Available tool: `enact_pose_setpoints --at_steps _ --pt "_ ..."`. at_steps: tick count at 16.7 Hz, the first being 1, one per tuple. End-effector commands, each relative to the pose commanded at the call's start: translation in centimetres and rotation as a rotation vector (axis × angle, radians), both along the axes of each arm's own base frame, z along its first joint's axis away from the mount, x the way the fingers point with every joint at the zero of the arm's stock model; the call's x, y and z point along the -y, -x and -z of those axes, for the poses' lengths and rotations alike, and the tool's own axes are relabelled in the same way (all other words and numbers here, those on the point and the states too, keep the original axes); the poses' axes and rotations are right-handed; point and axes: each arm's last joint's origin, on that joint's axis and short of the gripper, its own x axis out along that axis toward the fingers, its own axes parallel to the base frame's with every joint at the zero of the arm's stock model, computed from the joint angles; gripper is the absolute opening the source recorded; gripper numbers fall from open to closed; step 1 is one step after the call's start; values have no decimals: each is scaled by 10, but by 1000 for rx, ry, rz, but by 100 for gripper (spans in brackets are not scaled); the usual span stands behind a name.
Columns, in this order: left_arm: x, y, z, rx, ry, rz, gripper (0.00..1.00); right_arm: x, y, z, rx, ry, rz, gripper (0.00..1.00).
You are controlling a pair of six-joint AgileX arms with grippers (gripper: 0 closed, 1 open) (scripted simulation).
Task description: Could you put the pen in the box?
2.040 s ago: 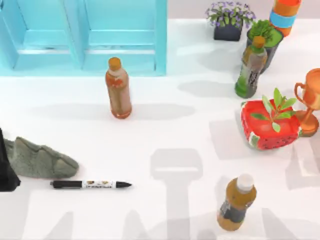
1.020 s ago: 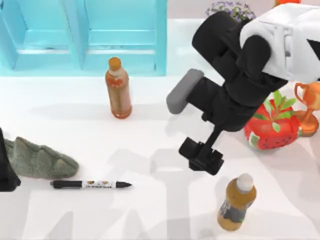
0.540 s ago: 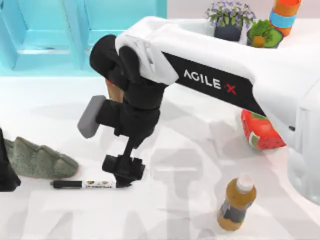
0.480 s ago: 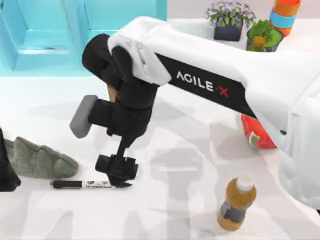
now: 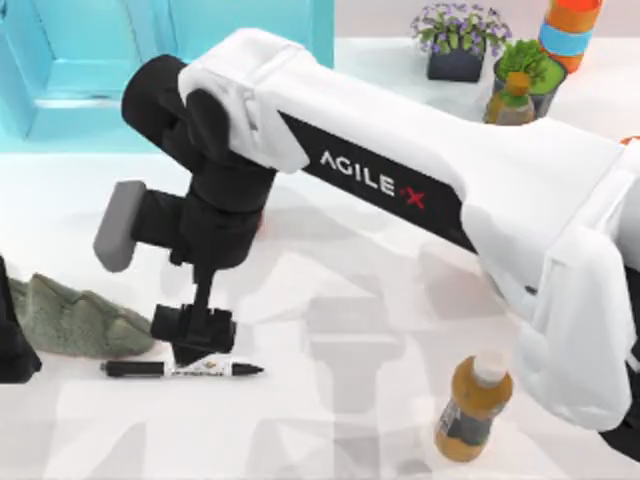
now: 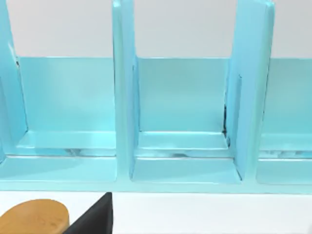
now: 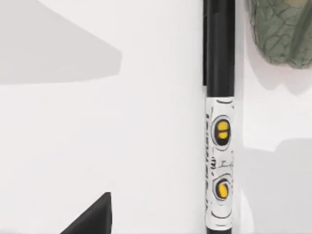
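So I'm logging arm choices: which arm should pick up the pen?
The right. Its gripper hangs just over the pen, which lies flat on the table beside a grey-green rock. The left arm sits at the table's left edge, its wrist camera facing the blue box.

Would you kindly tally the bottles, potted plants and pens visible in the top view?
Bottles: 2, an amber white-capped bottle and a dark orange-capped bottle
Potted plants: 2, a purple-flowered pot and a green leafy pot
Pens: 1, a slim black-and-white pen
Total: 5
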Motion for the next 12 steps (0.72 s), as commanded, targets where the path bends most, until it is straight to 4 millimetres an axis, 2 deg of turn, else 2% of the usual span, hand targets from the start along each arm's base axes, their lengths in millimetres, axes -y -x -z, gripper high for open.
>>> enact_pose_setpoints --at_steps 6,12 --pt "0 0 0 0 0 0 100 1 0 -4 0 1 1 100" --pt "0 0 0 0 0 0 100 0 17 -30 0 -1 0 100"
